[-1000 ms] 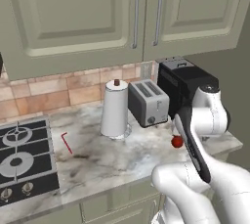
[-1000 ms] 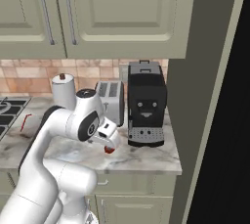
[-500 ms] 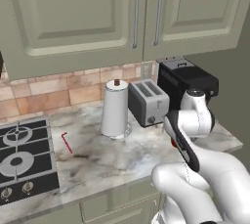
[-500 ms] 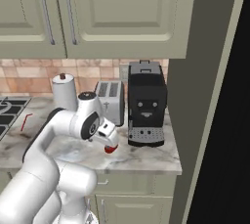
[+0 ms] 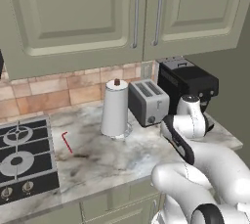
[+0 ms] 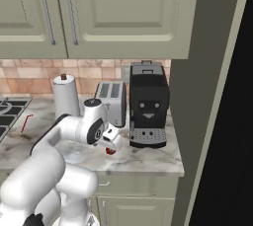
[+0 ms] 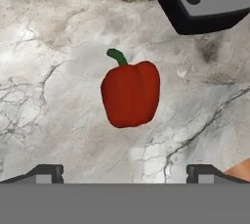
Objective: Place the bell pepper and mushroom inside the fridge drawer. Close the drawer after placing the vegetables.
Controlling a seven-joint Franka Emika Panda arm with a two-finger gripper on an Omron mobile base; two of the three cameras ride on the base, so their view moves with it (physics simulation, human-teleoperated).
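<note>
From the left base view, the arm is bent low over the marble counter point(image 5: 97, 154) in front of the toaster point(image 5: 148, 101) and the black coffee machine point(image 5: 188, 82), with its wrist turned down toward the stone between them; the hand itself is tucked behind the arm here, so the pepper can't be made out from this side. Over to the right base view: the gripper point(image 6: 113, 147) hangs just above the counter beside the coffee machine's tray, and a sliver of red, the bell pepper point(image 6: 109, 152), peeks out right beneath it, so the target lies straight below the hand and not off to either side. Now the hand view, and this is the one that matters: the bell pepper point(image 7: 131, 93) lies on its side on the marble, centred between the two fingertips point(image 7: 47, 173), which stand wide apart at the bottom corners with nothing between them, jaws fully spread and empty. The pepper's long axis runs from the green stem point(image 7: 117, 56), pointing away and a touch to the left in this view, down toward the blunt end nearest the fingers, so the jaws straddle its narrower width. A tan shape point(image 7: 239, 169) at the lower right edge may be the mushroom, though too little shows to be sure. My read: a straight descent should do, no sideways correction needed.
</note>
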